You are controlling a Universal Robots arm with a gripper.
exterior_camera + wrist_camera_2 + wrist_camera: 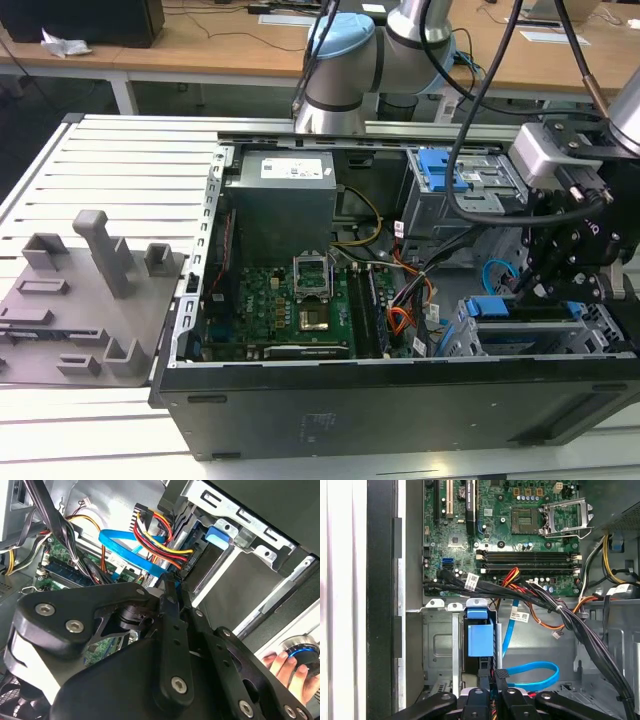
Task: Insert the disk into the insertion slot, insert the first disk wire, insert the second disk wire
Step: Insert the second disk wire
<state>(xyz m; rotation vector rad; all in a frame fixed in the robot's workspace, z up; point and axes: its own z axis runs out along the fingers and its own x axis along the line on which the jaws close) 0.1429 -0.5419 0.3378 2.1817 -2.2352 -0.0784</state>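
Fig.: gripper fingers closed on the plug of the second disk wire, beside the disk seated in the insertion slot. Wire thin, floppy; likely best held by its rigid plug.

Disk in the insertion slot at the exterior view's right, motherboard to its left.

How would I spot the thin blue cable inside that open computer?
Start at the open computer case and find the green circuit board. Just past its edge, by the grey metal drive cage, a flat light-blue cable curves in a loop. Its neighbours are black, red, orange and yellow bundles.
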